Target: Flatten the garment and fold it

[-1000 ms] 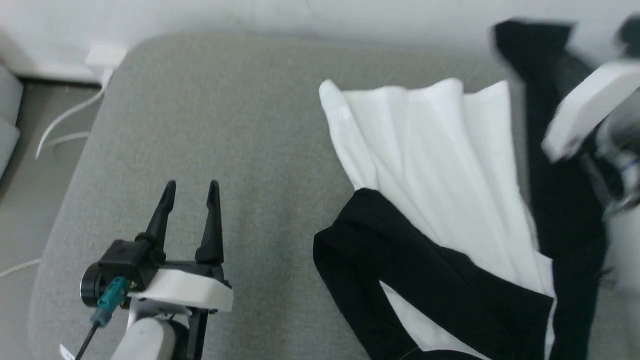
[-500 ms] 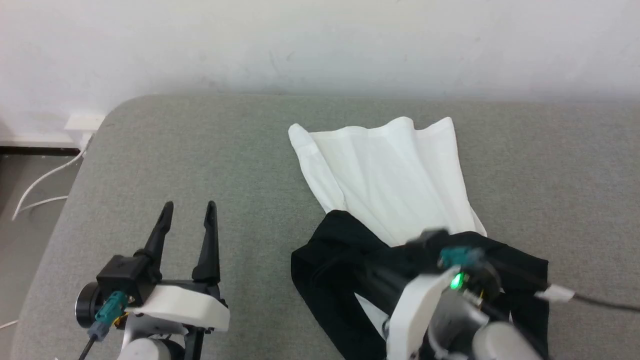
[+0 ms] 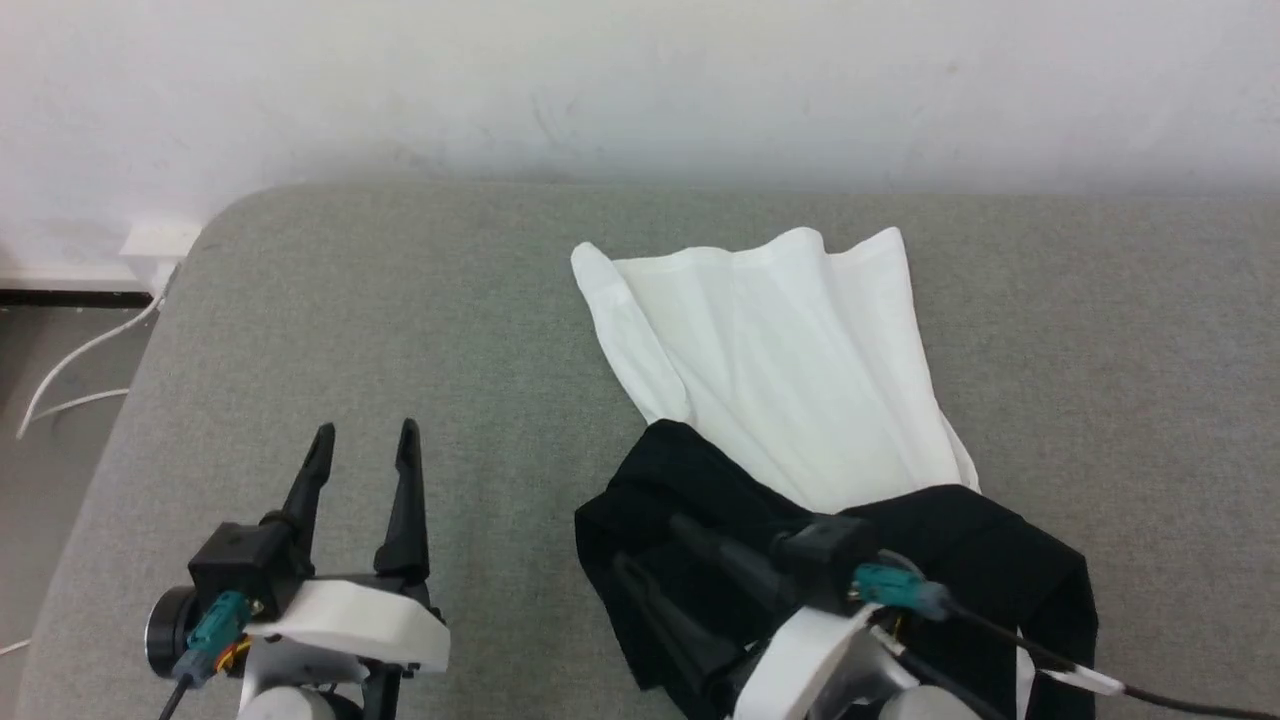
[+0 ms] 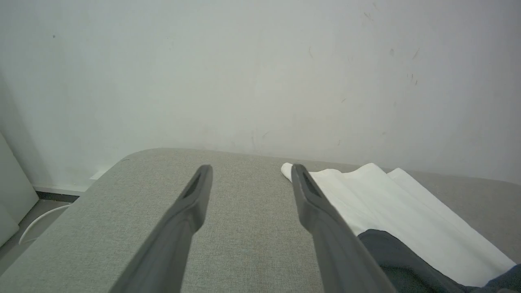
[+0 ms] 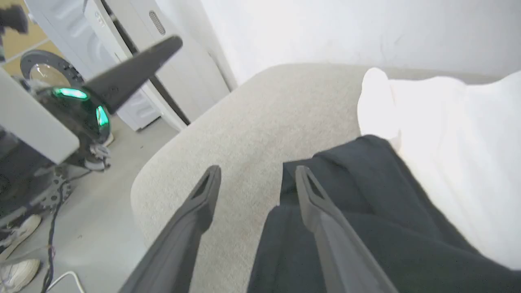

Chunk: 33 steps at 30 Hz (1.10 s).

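While the garment (image 3: 780,370) is lying bunched on the grey tabletop (image 3: 400,300), its black sleeves (image 3: 720,490) nearest the robot, the right end effector (image 3: 647,540) is hovering open over them, and the left end effector (image 3: 365,432) is hanging open, well apart.

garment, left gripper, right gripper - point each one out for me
garment (image 3: 790,370): head view, on its white body panel.
left gripper (image 3: 365,432): head view, midway between the tips of its open jaws.
right gripper (image 5: 257,170): right wrist view, midway between the tips of its open jaws.
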{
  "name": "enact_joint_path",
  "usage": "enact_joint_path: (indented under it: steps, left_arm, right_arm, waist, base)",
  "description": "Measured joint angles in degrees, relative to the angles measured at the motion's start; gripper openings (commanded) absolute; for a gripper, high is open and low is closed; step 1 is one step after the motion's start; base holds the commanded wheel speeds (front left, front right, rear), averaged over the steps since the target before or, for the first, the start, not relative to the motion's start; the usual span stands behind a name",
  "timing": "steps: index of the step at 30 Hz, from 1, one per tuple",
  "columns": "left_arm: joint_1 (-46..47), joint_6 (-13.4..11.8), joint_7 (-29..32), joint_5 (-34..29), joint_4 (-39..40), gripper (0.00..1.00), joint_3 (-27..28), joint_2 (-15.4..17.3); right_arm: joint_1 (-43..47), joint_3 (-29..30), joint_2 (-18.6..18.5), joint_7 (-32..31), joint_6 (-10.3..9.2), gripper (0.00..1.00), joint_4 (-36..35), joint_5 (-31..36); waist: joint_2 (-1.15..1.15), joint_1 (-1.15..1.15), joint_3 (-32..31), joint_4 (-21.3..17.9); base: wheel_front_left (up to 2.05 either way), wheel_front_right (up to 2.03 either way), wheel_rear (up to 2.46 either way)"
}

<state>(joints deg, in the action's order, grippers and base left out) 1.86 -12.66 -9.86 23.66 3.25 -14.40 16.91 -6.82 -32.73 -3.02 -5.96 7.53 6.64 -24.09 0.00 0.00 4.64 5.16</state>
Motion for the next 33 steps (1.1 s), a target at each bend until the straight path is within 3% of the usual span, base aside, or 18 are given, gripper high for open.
enact_joint_path:
  steps: [4,8,14,19,27,33]
  left_arm:
    - [-1.31,-1.04,-0.03,0.14,-0.55,1.00,0.89,0.18]
    - [-1.99,-2.34,-0.07,0.58,-0.62,1.00,1.89,0.34]
    - [-2.47,-3.59,0.54,1.11,-0.86,1.00,3.21,0.60]
    - [-0.39,-3.45,1.31,2.00,-2.49,1.00,4.13,1.23]
    - [18.89,2.50,5.68,3.49,-9.14,1.00,3.10,3.56]
    - [36.87,8.00,12.34,3.64,-19.47,1.00,0.23,4.25]
  right_arm:
    - [0.40,4.88,-0.48,4.79,0.00,1.00,-4.78,2.87]
    - [2.27,14.58,-0.64,6.72,0.00,1.00,-8.80,8.88]
    - [4.67,28.26,-0.42,5.64,0.00,1.00,-13.30,14.15]
    - [6.04,33.78,-0.15,2.58,0.00,1.00,-17.36,15.86]
    - [4.65,36.43,-0.03,1.47,0.00,1.00,-21.58,14.75]
    - [1.52,34.85,-0.01,2.03,0.00,1.00,-21.30,13.44]
  waist:
    - [0.00,0.00,-0.82,-0.28]
    - [0.00,0.00,-1.44,-0.86]
    - [0.00,-0.01,-1.25,-1.82]
    - [0.00,-0.01,0.79,-2.59]
    - [0.00,0.01,7.20,-4.43]
    - [0.00,0.02,12.39,-6.73]
  base:
    - [0.00,0.00,0.00]
    - [0.00,0.00,0.00]
    - [0.00,0.00,0.00]
    - [0.00,0.00,0.00]
    - [0.00,0.00,0.00]
    - [0.00,0.00,0.00]
